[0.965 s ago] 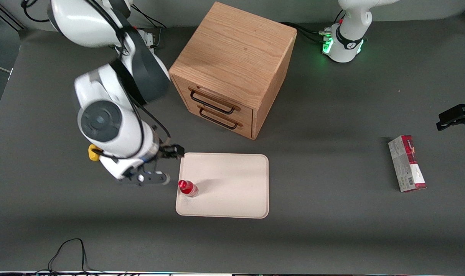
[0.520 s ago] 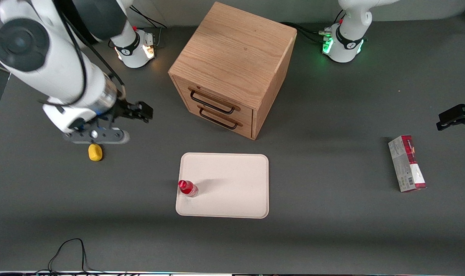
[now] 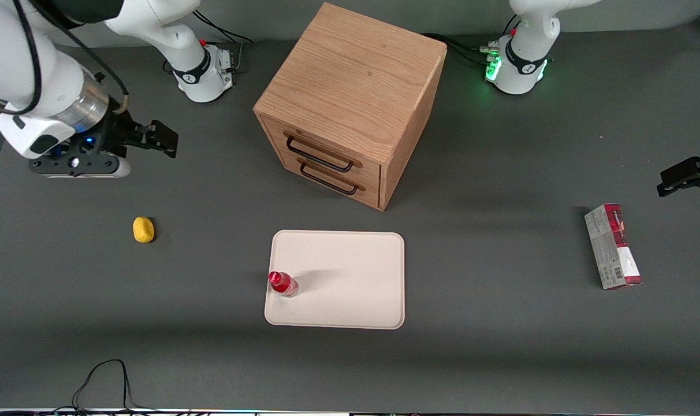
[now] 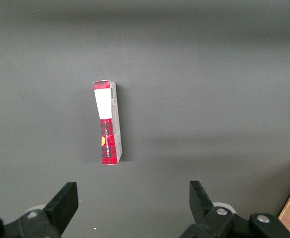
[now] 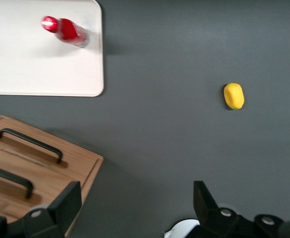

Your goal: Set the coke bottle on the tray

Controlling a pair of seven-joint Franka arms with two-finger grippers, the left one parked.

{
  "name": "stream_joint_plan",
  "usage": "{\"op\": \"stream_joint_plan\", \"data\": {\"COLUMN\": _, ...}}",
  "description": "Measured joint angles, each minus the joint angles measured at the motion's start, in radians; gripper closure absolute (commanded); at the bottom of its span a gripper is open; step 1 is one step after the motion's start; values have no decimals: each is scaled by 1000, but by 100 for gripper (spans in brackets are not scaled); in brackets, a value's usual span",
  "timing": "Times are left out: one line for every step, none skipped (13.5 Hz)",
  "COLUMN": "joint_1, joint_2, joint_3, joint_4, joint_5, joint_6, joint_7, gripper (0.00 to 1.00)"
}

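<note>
Now we see the coke bottle (image 3: 282, 283) upright on the tray (image 3: 350, 289). Our gripper (image 3: 78, 167) hangs wide and empty, well apart, with the yellow lump (image 3: 143, 229) off to the side and the drawer cabinet (image 3: 350, 104) nearby.

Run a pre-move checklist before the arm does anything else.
1. Coke bottle on the tray: ok, upright near the rim at the working arm's end.
2. Gripper clear of bottle: ok, raised well away.
3. Jaws empty: ok, open, nothing between them in the right wrist view.
4. Yellow lump off the tray: ok.
5. Drawer cabinet drawers closed: ok.
</note>
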Motion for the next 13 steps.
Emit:
{"op": "stream_joint_plan", "data": {"joint_1": -31, "joint_2": -13, "joint_3": -2, "joint_4": -30, "joint_5": 0, "joint_6": 15, "joint_7": -35, "gripper": 0}}
{"op": "stream_joint_plan", "data": {"joint_1": -67, "joint_2": -22, "joint_3": -2, "joint_4": -48, "joint_5": 0, "joint_6": 23, "joint_7": -75, "gripper": 0}}
{"op": "stream_joint_plan", "data": {"joint_1": -105, "joint_2": -28, "joint_3": -1, "joint_4": -58, "joint_5": 0, "joint_6": 30, "joint_7": -113, "gripper": 0}}
{"op": "stream_joint_plan", "data": {"joint_1": -147, "joint_2": -33, "joint_3": 5, "joint_4": -63, "joint_5": 0, "joint_6": 33, "joint_7": -148, "gripper": 0}}
{"op": "stream_joint_plan", "data": {"joint_1": -184, "joint_2": -36, "joint_3": 12, "joint_4": -64, "joint_5": 0, "joint_6": 33, "joint_7": -176, "gripper": 0}}
{"op": "stream_joint_plan", "data": {"joint_1": -212, "joint_2": -40, "joint_3": 17, "joint_4": -64, "joint_5": 0, "joint_6": 35, "joint_7": -197, "gripper": 0}}
{"op": "stream_joint_plan", "data": {"joint_1": -229, "joint_2": -44, "joint_3": 18, "joint_4": -64, "joint_5": 0, "joint_6": 37, "joint_7": -208, "gripper": 0}}
{"op": "stream_joint_plan", "data": {"joint_1": -236, "joint_2": -49, "joint_3": 18, "joint_4": -64, "joint_5": 0, "joint_6": 38, "joint_7": -212, "gripper": 0}}
{"op": "stream_joint_plan", "data": {"joint_1": -238, "joint_2": -53, "joint_3": 18, "joint_4": -64, "joint_5": 0, "joint_6": 41, "joint_7": -212, "gripper": 0}}
{"op": "stream_joint_plan", "data": {"joint_1": -238, "joint_2": -56, "joint_3": 18, "joint_4": -64, "joint_5": -4, "joint_6": 45, "joint_7": -212, "gripper": 0}}
{"op": "stream_joint_plan", "data": {"joint_1": -238, "joint_2": -58, "joint_3": 16, "joint_4": -64, "joint_5": -8, "joint_6": 46, "joint_7": -214, "gripper": 0}}
{"op": "stream_joint_plan", "data": {"joint_1": -238, "joint_2": -59, "joint_3": 13, "joint_4": -64, "joint_5": -10, "joint_6": 46, "joint_7": -221, "gripper": 0}}
{"op": "stream_joint_plan", "data": {"joint_1": -238, "joint_2": -59, "joint_3": 7, "joint_4": -64, "joint_5": -10, "joint_6": 46, "joint_7": -227, "gripper": 0}}
